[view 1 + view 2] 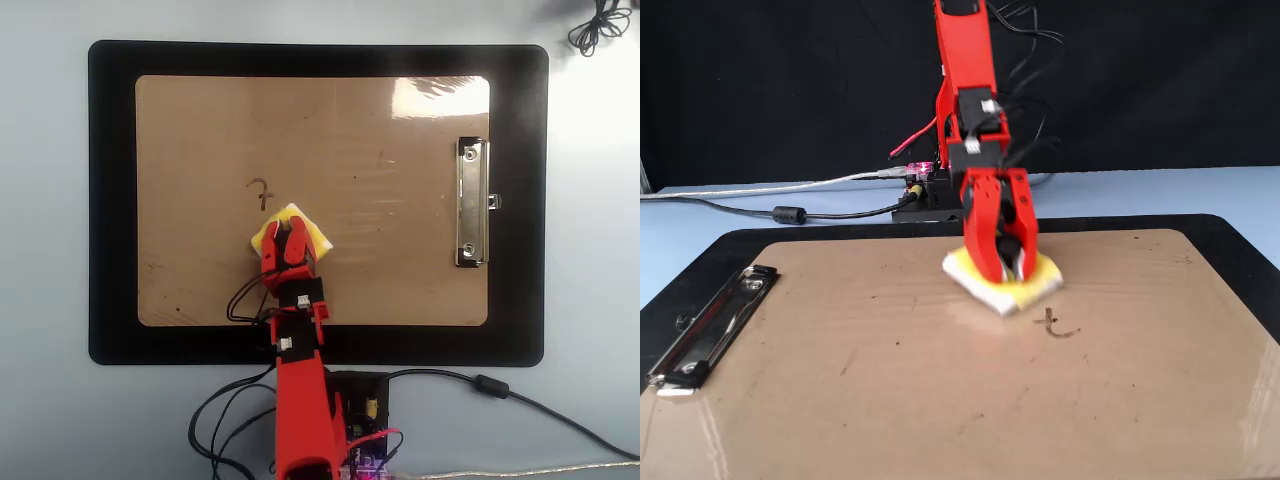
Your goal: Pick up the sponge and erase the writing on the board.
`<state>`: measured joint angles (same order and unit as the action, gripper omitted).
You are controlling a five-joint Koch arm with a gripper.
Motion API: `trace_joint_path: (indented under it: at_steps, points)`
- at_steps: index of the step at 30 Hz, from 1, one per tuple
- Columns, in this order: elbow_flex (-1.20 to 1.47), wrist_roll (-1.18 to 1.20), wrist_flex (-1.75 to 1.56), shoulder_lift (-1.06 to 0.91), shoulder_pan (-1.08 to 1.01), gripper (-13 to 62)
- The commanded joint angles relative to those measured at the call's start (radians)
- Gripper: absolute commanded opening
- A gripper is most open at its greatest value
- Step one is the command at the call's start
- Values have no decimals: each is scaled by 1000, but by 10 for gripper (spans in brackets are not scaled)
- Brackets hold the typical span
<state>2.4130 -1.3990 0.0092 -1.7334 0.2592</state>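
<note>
The tan board (200,130) (890,400) lies on a black mat, its silver clip (471,202) (705,327) at the right in the overhead view. My red gripper (287,232) (1007,272) is shut on the black knob of the yellow sponge (314,234) (990,291), which rests flat on the board. The writing (261,191) (1056,326) is now a single dark mark, just beyond the sponge's corner. It sits up-left of the sponge in the overhead view and right-front of it in the fixed view.
The black mat (110,200) (700,265) frames the board on a pale blue table. The arm's base with its controller board and cables (360,420) (920,190) sits off the mat's edge. A coiled cable (598,22) lies at the top right corner.
</note>
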Motion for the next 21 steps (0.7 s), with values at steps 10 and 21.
trace_joint_path:
  at_steps: [10, 21]
  points:
    - [-459, -32, -23, 425, 78, -78]
    - [-419, -43, -25, 370, 135, -78]
